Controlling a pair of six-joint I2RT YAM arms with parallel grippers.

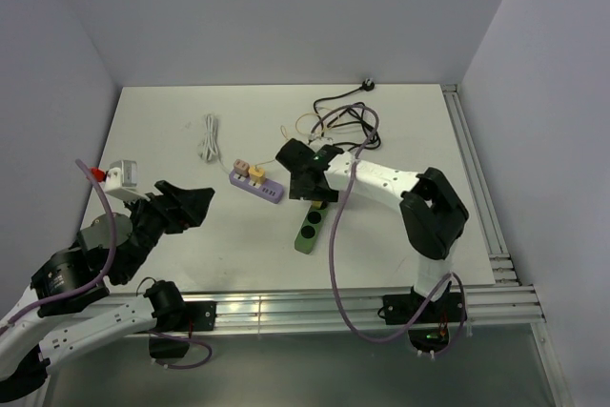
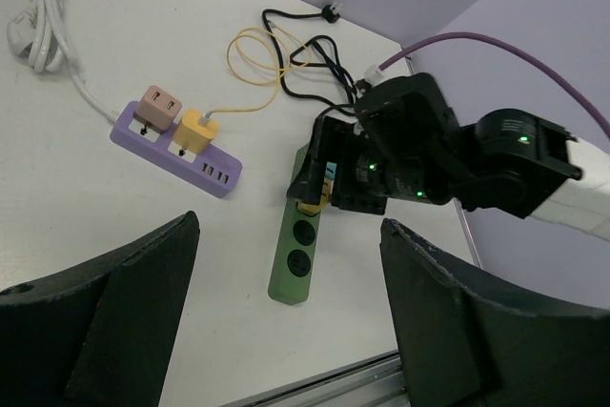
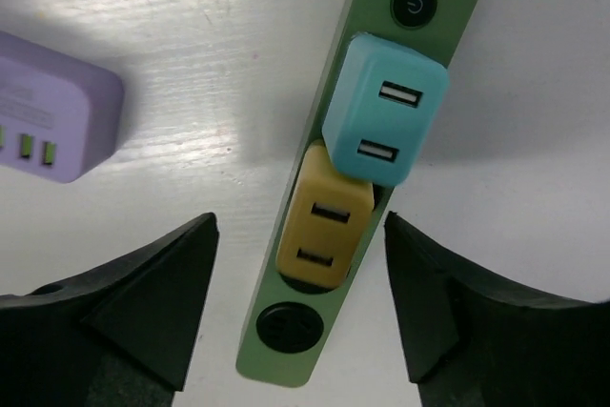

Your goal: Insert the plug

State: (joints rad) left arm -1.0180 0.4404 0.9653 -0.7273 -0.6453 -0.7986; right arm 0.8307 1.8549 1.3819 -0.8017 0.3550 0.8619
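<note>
From above, the left gripper (image 1: 191, 203) hangs over the near left of the white table (image 1: 172, 111), its fingers spread and holding nothing. The right gripper (image 1: 308, 188) is stooped over the far end of a green power strip (image 1: 307, 232) near the table's middle. Just left of it lies a purple power strip (image 1: 267, 189) carrying a pink adapter (image 1: 241, 168) and a yellow adapter (image 1: 257, 174). A coiled white cable (image 1: 209, 137) lies farther left, and a tangled black cable (image 1: 348, 114) lies at the far side.

The left wrist camera looks between its own dark fingers (image 2: 105, 312) and shows them wide apart. The near end of the green strip has two empty round sockets. Its far end is hidden under the right arm's wrist, where only a bit of yellow and blue shows. A thin yellow wire (image 2: 253, 54) loops away from the yellow adapter.

The right wrist camera looks straight down on the green strip, with both fingers (image 3: 133, 312) set well apart on either side and touching nothing. A blue USB charger (image 3: 384, 121) sits on the strip just near of the round power button (image 3: 415, 5), slightly skewed. Its near corner overlaps a yellow charger (image 3: 324, 226) in the next socket. Whether the blue one is fully seated cannot be told. An empty round socket (image 3: 286, 327) follows, and a corner of the purple strip shows at the left.
</note>
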